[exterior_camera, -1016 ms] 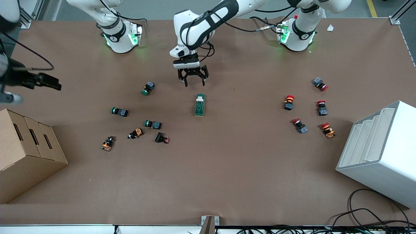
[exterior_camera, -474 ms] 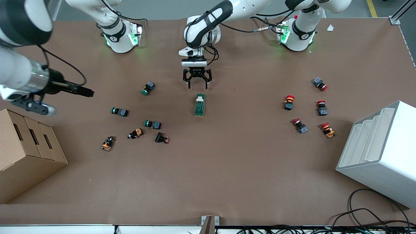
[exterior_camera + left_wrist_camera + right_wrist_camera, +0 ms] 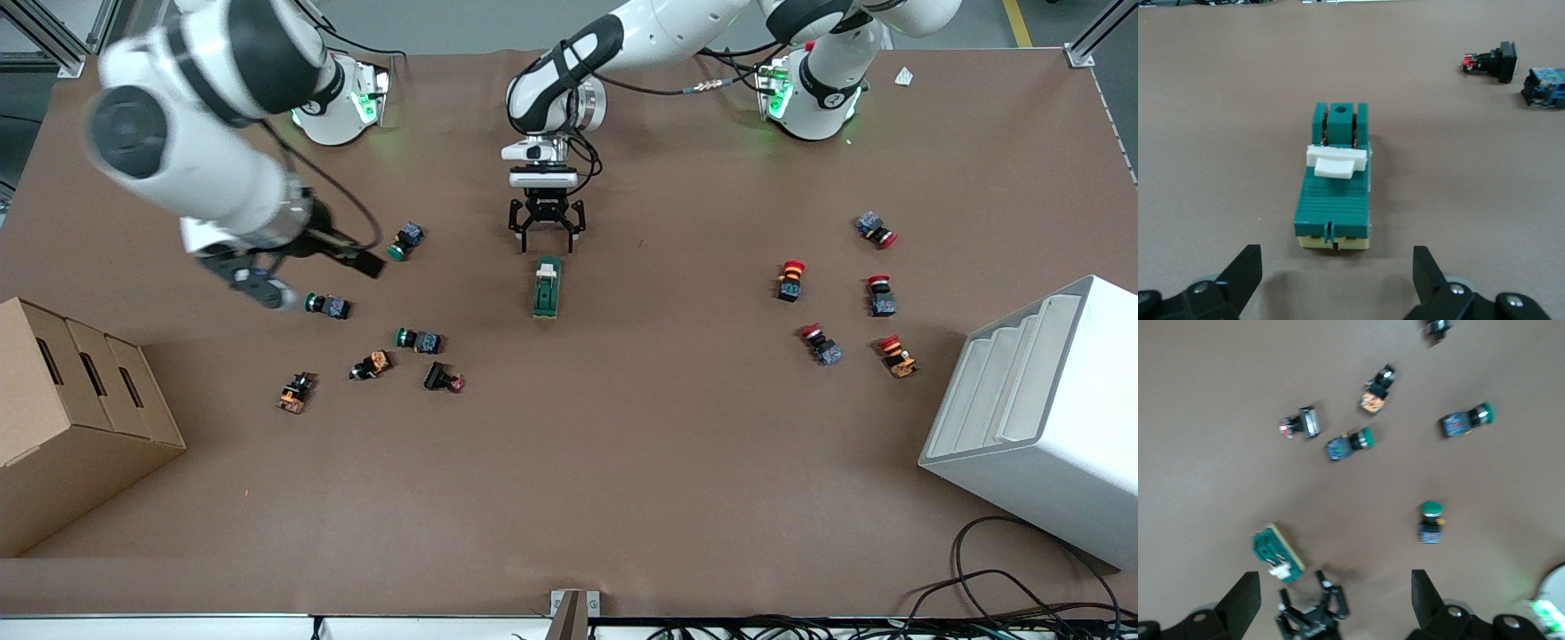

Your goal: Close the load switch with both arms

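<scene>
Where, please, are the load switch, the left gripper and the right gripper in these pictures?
load switch (image 3: 1335, 190): left wrist view, on its ribbed green top.
left gripper (image 3: 546, 236): front view, midway between its open fingertips.
right gripper (image 3: 1335, 597): right wrist view, midway between its open fingertips.

We are looking at a robotics lab or test cell, not a home or shop. Two white robot arms (image 3: 204, 133) stand on green-lit bases (image 3: 342, 102) bolted along the top of the frame, on a wide tabletop (image 3: 622, 462) covered in plain brown sheeting. Aluminium frame profiles (image 3: 1080, 49) show at the upper corners, and loose black cables (image 3: 1005, 587) trail at the lower right. Industrial pushbuttons (image 3: 418, 340) lie scattered in groups, with a cardboard box (image 3: 62, 418) at the lower left and a white stepped bin (image 3: 1040, 418) at the right edge.
</scene>
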Tool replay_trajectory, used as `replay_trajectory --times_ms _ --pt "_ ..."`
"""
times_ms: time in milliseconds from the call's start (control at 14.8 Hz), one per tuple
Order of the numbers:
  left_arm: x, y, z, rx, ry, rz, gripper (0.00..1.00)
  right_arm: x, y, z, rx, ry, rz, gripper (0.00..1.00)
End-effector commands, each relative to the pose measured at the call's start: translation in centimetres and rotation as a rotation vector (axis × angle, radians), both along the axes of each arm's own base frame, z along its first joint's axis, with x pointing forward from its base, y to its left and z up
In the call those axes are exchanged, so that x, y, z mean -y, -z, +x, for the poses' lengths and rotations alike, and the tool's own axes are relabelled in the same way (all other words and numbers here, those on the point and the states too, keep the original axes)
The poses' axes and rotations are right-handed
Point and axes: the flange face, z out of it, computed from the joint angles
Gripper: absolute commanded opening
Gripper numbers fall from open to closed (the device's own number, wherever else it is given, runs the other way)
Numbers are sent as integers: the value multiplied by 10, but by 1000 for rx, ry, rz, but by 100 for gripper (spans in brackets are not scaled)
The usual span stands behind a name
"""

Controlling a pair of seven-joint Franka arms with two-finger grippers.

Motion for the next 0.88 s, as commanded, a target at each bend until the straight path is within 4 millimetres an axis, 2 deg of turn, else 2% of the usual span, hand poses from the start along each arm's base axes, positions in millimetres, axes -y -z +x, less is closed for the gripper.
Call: replay_trajectory --times_ms 0,203,474,542,812 --pt "1 9 2 67 13 -29 100 -33 29 -24 35 90 21 100" --pt "-7 35 11 153 29 -90 100 -76 83 -33 41 142 62 100" --pt "-10 39 16 174 37 -87 100 -123 145 -35 83 225 71 100" --pt "-10 42 14 174 46 -85 100 -127 156 -34 82 227 69 100" --pt "-10 44 19 193 48 -78 100 -154 201 -52 58 181 42 100"
